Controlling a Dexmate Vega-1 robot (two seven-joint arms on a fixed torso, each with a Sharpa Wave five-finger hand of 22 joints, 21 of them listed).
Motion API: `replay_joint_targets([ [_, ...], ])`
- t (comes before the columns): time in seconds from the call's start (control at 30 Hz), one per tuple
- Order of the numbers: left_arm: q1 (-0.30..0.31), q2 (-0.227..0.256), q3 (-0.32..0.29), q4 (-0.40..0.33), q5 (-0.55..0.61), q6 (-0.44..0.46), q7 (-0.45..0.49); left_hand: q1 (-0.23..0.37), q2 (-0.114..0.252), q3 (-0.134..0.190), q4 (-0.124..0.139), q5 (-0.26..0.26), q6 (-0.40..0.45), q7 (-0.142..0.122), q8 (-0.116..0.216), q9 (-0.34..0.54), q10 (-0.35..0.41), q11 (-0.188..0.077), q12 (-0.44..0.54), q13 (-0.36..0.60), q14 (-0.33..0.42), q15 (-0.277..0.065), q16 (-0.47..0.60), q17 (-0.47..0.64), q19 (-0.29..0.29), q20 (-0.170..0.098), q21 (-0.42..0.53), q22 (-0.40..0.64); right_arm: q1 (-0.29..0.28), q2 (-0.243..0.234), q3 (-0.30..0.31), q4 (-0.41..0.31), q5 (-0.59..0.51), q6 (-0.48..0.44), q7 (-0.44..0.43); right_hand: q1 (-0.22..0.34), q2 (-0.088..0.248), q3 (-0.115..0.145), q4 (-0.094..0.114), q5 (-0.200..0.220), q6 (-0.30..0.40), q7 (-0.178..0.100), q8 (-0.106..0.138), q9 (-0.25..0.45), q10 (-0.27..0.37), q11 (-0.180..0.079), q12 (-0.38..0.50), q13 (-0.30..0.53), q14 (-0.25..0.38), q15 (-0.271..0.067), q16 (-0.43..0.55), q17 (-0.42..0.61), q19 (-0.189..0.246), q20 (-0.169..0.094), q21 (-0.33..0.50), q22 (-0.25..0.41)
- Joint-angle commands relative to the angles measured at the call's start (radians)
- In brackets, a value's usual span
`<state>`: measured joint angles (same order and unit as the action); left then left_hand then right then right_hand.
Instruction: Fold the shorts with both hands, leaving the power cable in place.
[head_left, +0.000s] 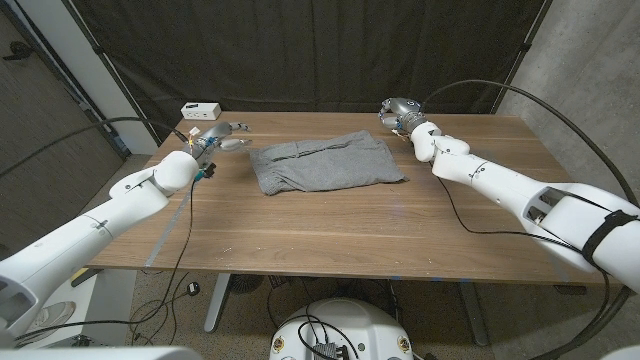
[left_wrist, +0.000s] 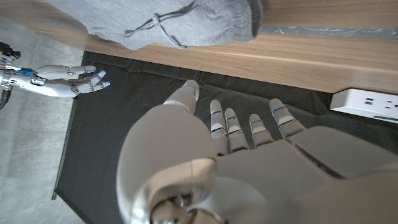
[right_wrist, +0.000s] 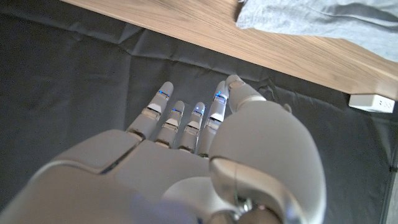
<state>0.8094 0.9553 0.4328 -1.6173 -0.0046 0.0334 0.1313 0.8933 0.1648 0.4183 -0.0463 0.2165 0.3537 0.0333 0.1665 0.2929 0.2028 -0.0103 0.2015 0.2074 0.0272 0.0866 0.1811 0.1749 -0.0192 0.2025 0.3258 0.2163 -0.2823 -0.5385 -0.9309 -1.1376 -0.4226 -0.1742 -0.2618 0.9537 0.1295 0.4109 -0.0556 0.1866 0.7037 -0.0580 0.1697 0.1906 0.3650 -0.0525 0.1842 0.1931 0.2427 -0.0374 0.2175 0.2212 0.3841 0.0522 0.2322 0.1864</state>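
The table's near half is bare wood, crossed on the right by a thin black cable that trails from the right arm down over the front edge; whether this is the power cable the task means I cannot tell. Past the middle lie the grey shorts, folded flat, waistband and drawstring toward the robot's left. They look folded in half lengthwise, so the task seems to be well under way: both hands are raised for the approach, and nothing is gripped.

The left hand hangs just beside the waistband end, apart from the cloth, fingers spread and empty. The right hand hovers near the far corner of the leg end, also clear of the fabric; its wrist view shows its fingers straight, slightly apart and holding nothing.

The next move likely calls for each hand to come down onto its own end of the shorts and pinch the cloth there, then carry one edge over the other together, clear of any cable.

At the far left corner sits a white power strip.
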Motion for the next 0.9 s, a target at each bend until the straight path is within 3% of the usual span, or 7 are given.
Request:
replay_joint_targets([
  [0.03, 0.046, 0.028, -0.035, -0.034, -0.066, -0.129, -0.074, -0.065, -0.018, -0.031, 0.033, -0.016, -0.047, -0.006, 0.005, -0.018, -0.017, 0.002, 0.005, 0.002, -0.013, -0.002, 0.003, 0.005, -0.022, 0.003, 0.000, 0.005, -0.142, -0.108, 0.098, -0.261, 0.013, -0.015, 0.022, -0.027, 0.003, 0.001, 0.013, -0.004, -0.052, -0.013, -0.001, 0.003, -0.022, 0.010, -0.001, 0.005, 0.001, -0.047, 0.001, 0.003, -0.002, 0.013, -0.006, 0.003],
  [0.23, 0.067, 0.043, -0.046, -0.051, -0.094, -0.158, -0.120, -0.114, -0.037, -0.059, 0.049, -0.028, -0.081, -0.016, 0.007, -0.037, -0.040, 0.004, 0.001, 0.002, -0.025, 0.005, 0.002, 0.004, -0.035, 0.004, -0.004, 0.006, -0.184, -0.118, 0.124, -0.318, 0.010, -0.018, 0.041, -0.038, 0.003, 0.000, 0.016, -0.005, -0.062, -0.011, 0.002, 0.003, -0.025, 0.008, 0.000, 0.005, 0.000, -0.045, 0.001, 0.003, -0.002, 0.014, -0.006, 0.003],
  [0.63, 0.144, 0.086, -0.085, -0.121, -0.107, -0.156, -0.126, -0.141, -0.057, -0.079, 0.049, -0.036, -0.115, -0.024, 0.006, -0.053, -0.060, 0.003, -0.002, 0.001, -0.034, 0.006, 0.000, 0.003, -0.036, 0.008, -0.005, 0.006, -0.261, -0.139, 0.164, -0.407, 0.002, -0.021, 0.060, -0.054, 0.007, 0.001, 0.020, -0.005, -0.078, -0.004, 0.005, 0.003, -0.025, 0.016, 0.004, 0.005, 0.001, -0.043, 0.000, 0.002, 0.000, 0.014, -0.005, 0.002],
  [0.9, 0.188, 0.107, -0.108, -0.153, -0.110, -0.158, -0.123, -0.153, -0.071, -0.090, 0.041, -0.040, -0.163, -0.031, 0.002, -0.066, -0.083, -0.003, -0.005, 0.000, -0.038, 0.009, 0.001, 0.001, -0.038, 0.012, -0.006, 0.006, -0.306, -0.152, 0.186, -0.447, 0.015, -0.008, 0.075, -0.074, 0.011, 0.009, 0.018, -0.006, -0.163, -0.013, -0.004, 0.002, -0.035, 0.019, 0.005, 0.005, 0.027, -0.037, 0.007, 0.000, 0.005, 0.016, -0.004, 0.002],
])
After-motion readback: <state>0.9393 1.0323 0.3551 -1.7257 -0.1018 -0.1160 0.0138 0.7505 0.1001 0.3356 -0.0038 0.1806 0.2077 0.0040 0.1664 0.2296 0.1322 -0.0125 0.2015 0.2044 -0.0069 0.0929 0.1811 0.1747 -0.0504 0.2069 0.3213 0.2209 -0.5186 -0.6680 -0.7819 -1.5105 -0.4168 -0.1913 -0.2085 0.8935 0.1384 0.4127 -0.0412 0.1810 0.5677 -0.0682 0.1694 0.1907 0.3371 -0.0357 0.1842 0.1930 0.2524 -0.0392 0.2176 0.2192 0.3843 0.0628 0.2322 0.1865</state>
